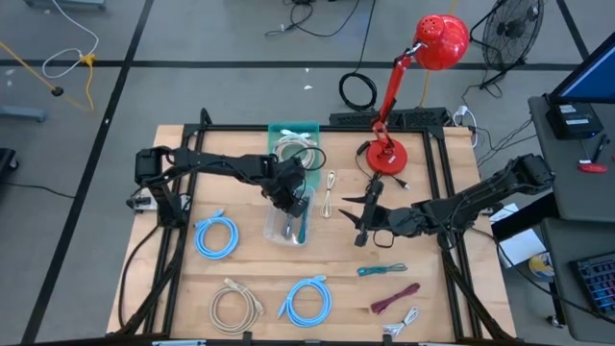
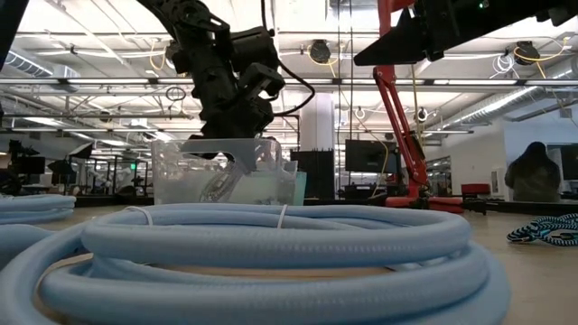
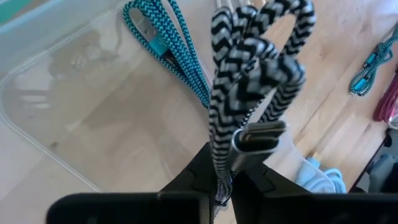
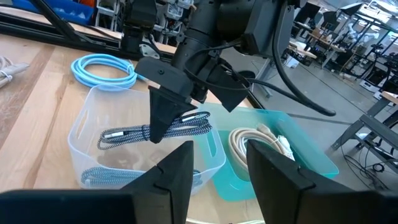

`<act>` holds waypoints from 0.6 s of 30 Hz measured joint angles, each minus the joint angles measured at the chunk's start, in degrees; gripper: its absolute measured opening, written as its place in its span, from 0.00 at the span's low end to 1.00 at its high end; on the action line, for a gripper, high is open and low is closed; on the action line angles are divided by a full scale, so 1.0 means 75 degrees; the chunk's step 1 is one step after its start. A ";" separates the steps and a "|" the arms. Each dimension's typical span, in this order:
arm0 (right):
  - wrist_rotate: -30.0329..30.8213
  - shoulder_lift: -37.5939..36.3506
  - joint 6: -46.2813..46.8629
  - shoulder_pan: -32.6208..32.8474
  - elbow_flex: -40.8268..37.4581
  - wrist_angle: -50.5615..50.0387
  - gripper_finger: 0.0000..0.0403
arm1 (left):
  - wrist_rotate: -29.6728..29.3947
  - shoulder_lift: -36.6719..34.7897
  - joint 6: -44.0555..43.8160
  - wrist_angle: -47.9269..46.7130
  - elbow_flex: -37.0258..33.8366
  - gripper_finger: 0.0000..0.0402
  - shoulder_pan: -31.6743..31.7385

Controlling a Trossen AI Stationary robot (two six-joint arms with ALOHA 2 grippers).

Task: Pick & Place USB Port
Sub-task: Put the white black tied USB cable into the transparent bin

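Hanging from the left gripper (image 4: 163,127), the black-and-white braided USB cable (image 4: 158,129) is pinched between the closed fingers (image 3: 193,177), its folded loops and metal plug (image 3: 258,138) suspended over the clear plastic bin (image 1: 288,221). A teal braided cable (image 3: 168,46) already lies inside that bin, against its wall. Just behind the bin sits a teal tray (image 1: 293,135) holding a cream coiled cable (image 4: 249,146). The right gripper (image 1: 363,219) hovers above the tabletop (image 1: 250,264) near the bin, to its right, fingers (image 4: 177,177) spread apart and holding nothing. Around them lie light blue coiled cables (image 1: 216,235), a beige coil (image 1: 235,306), and a red desk lamp (image 1: 389,154).
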 joint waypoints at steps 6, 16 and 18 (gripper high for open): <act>0.0003 0.0000 -0.0003 0.0000 0.0000 -0.0003 0.35 | 0.0001 0.0000 0.0302 0.0007 0.0000 0.15 -0.0043; 0.0029 0.0000 -0.0015 -0.0012 0.0000 -0.0021 0.35 | -0.0024 0.0000 0.0394 -0.0061 0.0000 0.32 -0.0149; 0.0029 0.0001 -0.0006 -0.0014 0.0000 -0.0056 0.35 | -0.0014 0.0000 0.0452 -0.0061 0.0000 0.33 -0.0152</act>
